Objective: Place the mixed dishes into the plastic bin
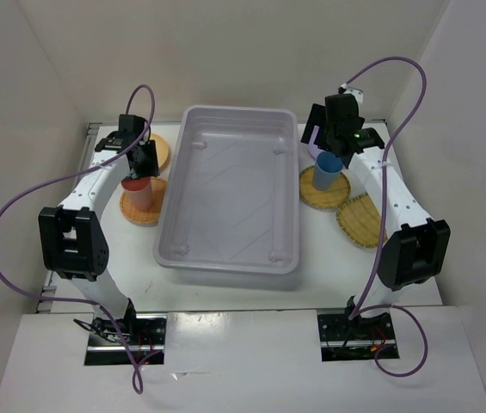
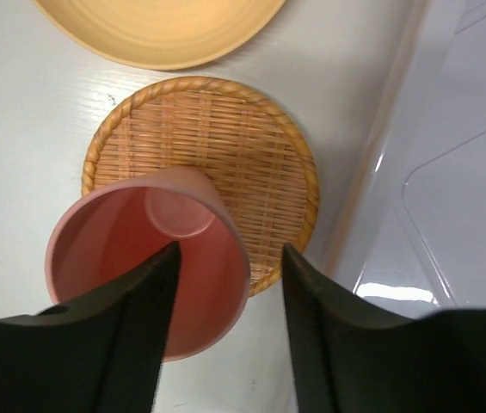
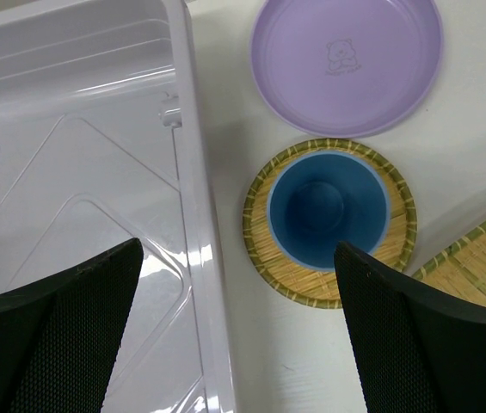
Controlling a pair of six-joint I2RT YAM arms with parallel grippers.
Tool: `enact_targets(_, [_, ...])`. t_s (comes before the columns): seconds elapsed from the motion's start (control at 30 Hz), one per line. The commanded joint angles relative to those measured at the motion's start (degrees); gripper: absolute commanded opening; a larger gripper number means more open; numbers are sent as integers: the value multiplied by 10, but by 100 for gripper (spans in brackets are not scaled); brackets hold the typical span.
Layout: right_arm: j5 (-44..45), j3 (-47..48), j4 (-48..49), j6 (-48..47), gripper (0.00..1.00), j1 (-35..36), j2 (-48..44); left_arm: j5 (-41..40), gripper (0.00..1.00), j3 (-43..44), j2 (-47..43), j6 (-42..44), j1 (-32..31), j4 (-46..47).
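The salmon-pink cup stands on a woven plate left of the plastic bin. My left gripper is open, with one finger over the cup's mouth and the other outside its right wall. It hovers over the cup in the top view. The blue cup stands on a yellow woven plate right of the bin. My right gripper is open and empty above the bin's right rim and the cup. The lavender plate lies beyond the blue cup.
An orange-tan plate lies beyond the pink cup's woven plate. A second yellow woven plate lies right of the blue cup's plate. The bin's wall is close on the left gripper's right. White walls enclose the table.
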Motion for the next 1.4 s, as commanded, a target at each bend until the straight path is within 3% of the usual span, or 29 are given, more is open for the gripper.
enact_targets(0.0, [14,-6,0,5,96,3,-34,-27,55,16,3,-3,0,3])
enact_targets(0.4, [20,-6,-5,5,96,3,-34,-27,49,0,20,-3,-12,3])
enact_targets(0.5, [25,-12,-5,5,96,3,-39,-27,34,-6,20,-3,-17,3])
enact_targets(0.53, [25,-12,-11,5,96,3,-39,-27,23,-6,20,-3,-22,3])
enact_targets(0.63, [25,-17,-11,5,96,3,-44,-39,9,-16,20,-3,-22,3])
enact_targets(0.67, [25,-17,-11,5,96,3,-44,-39,0,-16,20,-3,-22,3])
enact_targets(0.93, [18,-41,-5,5,96,3,-50,-113,0,63,-27,-3,-41,-88])
enact_targets(1.1, [12,-61,6,0,96,3,-44,-95,0,201,-50,11,-62,-164])
enact_targets(1.23, [-2,-67,6,-17,96,-9,-33,-20,0,317,-36,32,-94,-222])
enact_targets(1.37, [-23,-62,17,-23,96,-28,-17,146,0,338,-29,38,-145,-214])
